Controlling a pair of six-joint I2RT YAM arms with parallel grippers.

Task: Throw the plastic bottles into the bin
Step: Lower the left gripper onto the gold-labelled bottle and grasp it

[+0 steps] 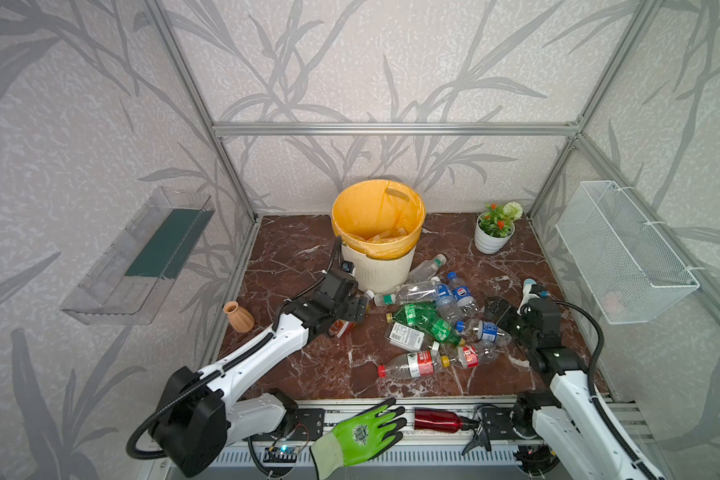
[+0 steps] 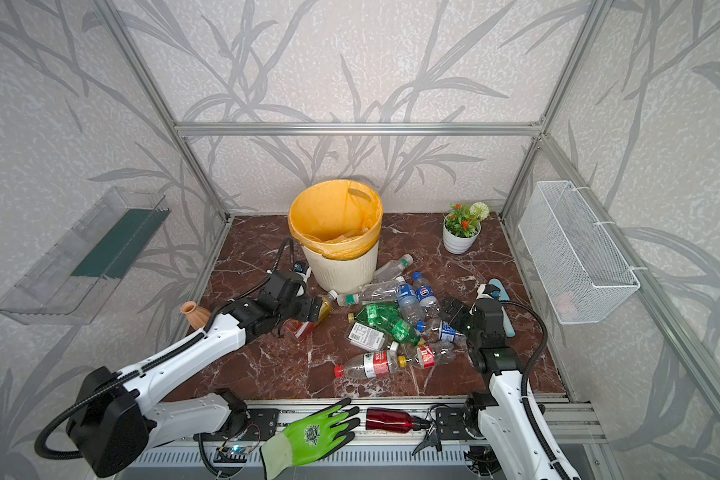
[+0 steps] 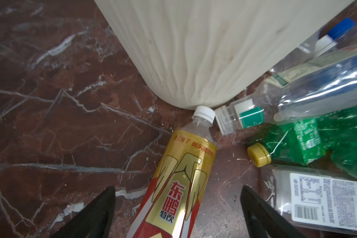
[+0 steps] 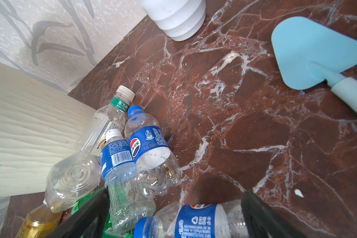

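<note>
A pick is in hand, judged from how things lie. The left gripper (image 3: 177, 188) is spread wide, with one dark finger on either side of the gold-and-red labelled bottle (image 3: 186, 175) and neither touching it. That bottle lies on the marble tabletop (image 1: 300, 365) left of the pile of plastic bottles (image 1: 429, 320), its white cap right at the foot of the bin (image 3: 194, 51).

The right gripper (image 4: 176, 191) is likewise released and empty. It is held over a blue-labelled bottle (image 4: 194, 220) at the right edge of the pile.

The bin (image 1: 385, 270) stands at the far middle of the table, with the pile strewn just near and right of it.

For the next move the left jaws would have to be lowered and closed on the label's midsection. The bottle would then be raised well clear of the tall rim before release.

The straddle is shown only in the left wrist view — in both top views the bottle is largely hidden beneath the gripper. Only in the top views is the yellow-lined inside of the bin seen, with at least one clear bottle (image 1: 385, 237) lying in it.
</note>
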